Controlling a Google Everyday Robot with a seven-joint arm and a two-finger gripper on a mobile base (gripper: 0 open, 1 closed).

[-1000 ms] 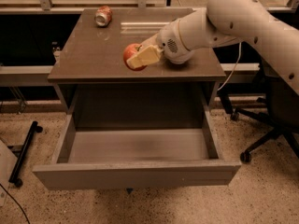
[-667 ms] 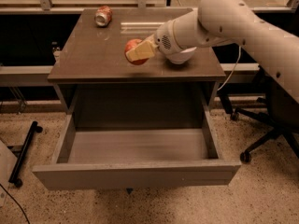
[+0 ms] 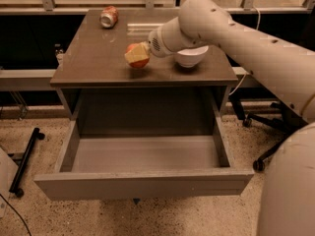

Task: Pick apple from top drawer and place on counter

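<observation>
I'm looking down at the cabinet, and the arm [image 3: 246,38] is reaching in from the right, across the counter [image 3: 93,58]. The gripper [image 3: 136,56] is sitting over the middle of the counter and it's holding the apple [image 3: 141,63], pinching it from the right side and covering part of the red skin. The apple is sitting low over the counter, but I'm not able to tell whether it's touching the surface or hanging just above it. A white bowl [image 3: 191,58] is standing just behind the wrist, partly hidden by it. A crushed red can [image 3: 109,16] is lying near the back left corner, well apart from the apple. Below, the top drawer [image 3: 142,183] is standing pulled right out, showing its smooth grey floor
</observation>
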